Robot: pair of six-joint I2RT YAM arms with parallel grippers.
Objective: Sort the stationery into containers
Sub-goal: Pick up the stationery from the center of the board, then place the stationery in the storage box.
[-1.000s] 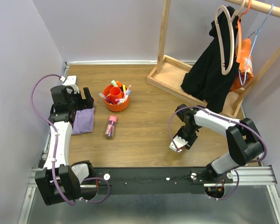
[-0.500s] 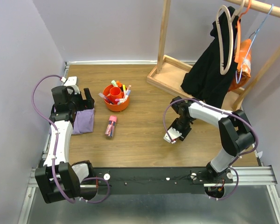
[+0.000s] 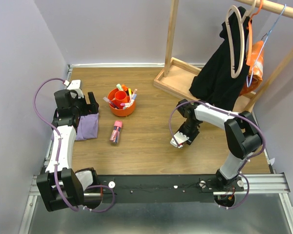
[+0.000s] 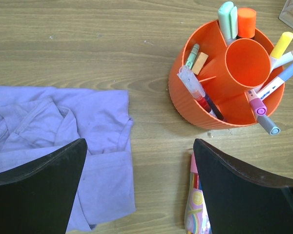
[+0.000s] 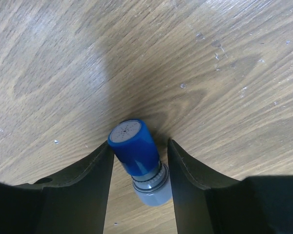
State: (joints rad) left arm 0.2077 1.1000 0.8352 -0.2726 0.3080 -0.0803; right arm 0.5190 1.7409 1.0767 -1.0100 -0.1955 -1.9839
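The orange tub stands at the back left of the table, with several pens and highlighters upright in its compartments. A clear pink-capped tube lies on the wood just in front of it. My left gripper hangs open over bare wood between the purple cloth and that tube. Right of centre, my right gripper is closing on a small blue cylinder with a grey end, lying between both fingers on the table.
A folded purple cloth lies at the left by my left arm. The wooden rack base sits at the back right, with a black garment and an orange bag hanging over it.
My right gripper has moved toward the back and slightly left, toward the table's middle. The left arm has not moved.
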